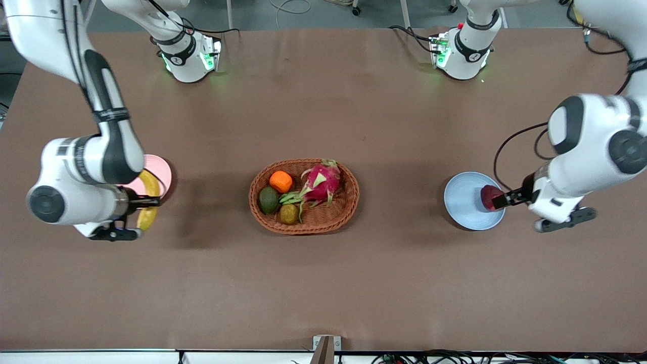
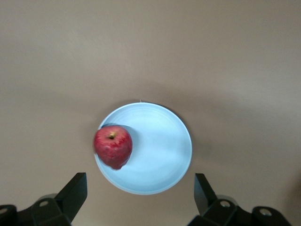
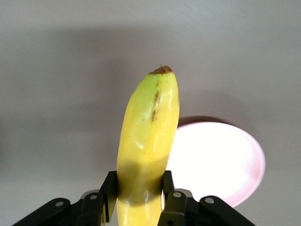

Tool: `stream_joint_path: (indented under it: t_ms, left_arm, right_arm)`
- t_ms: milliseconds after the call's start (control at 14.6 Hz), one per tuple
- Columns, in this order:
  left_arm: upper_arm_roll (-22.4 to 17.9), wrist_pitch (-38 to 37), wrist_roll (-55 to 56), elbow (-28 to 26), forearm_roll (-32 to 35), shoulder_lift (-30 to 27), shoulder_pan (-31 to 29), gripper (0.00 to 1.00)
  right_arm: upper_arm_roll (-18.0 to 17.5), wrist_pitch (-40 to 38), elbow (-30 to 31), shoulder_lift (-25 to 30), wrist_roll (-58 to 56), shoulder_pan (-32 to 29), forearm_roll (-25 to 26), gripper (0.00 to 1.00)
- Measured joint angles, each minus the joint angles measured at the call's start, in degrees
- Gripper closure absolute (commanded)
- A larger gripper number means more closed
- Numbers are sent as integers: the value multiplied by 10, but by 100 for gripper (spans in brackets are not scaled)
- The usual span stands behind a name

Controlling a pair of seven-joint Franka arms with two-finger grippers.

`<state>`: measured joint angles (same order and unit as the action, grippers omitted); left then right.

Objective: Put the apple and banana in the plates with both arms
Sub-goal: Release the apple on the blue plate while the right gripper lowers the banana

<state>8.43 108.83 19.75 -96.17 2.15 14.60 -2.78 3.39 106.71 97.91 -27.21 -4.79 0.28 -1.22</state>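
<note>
Right gripper [image 3: 139, 200] is clamped on the banana [image 3: 146, 150], jaws squeezing its lower body, fruit held up over the pink plate's [image 1: 160, 174] rim at the right arm's end of the table; in the front view the banana [image 1: 148, 199] overhangs the plate edge on the side nearer the camera. Risk: if released here the banana likely tips off the rim onto the table [image 1: 323, 283], since much of its length is outside the plate; it needs centring first. Left gripper [image 2: 141, 195] hangs over the blue plate [image 2: 162, 155] with jaws spread wide and nothing between them. The apple [image 2: 113, 147] looks to sit on the plate near its rim, apart from both fingers [image 2: 73, 190]; in the front view a finger covers part of the apple [image 1: 487, 196]. Risk there: apple is off-centre and round, a nudge from a finger could roll it off the edge. Mid-table, the wicker basket [image 1: 349, 202] holds an orange [image 1: 280, 181], dragon fruit [image 1: 321, 184] and two greenish fruits, untouched.
</note>
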Motion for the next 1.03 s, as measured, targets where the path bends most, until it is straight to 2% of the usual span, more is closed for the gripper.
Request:
stream_joint_path:
  t_ms: [137,344,687,756,824,962,1031]
  left_arm:
    - [0,-61,-23,57,0,-20,0,0]
    - [-1,-128,-54,117,0,-44,-2,0]
    - [-1,-191,-105,131,0,-91,-3,0]
    - [-2,-200,-120,131,0,-99,-3,0]
    - [-8,-211,-130,131,0,-105,1,0]
    - [-32,-225,-139,129,0,-116,26,0]
    - [-40,-228,-139,126,0,-121,36,0]
  right_arm:
    - [0,29,48,14,-43,-31,1,89]
    - [-1,75,123,43,-60,-43,4,87]
    - [-1,158,216,71,-71,-62,6,85]
    - [-2,180,232,71,-72,-63,6,81]
    - [-2,199,245,71,-72,-63,6,67]
    - [-4,214,256,71,-72,-63,6,0]
    - [-5,214,255,71,-71,-63,6,0]
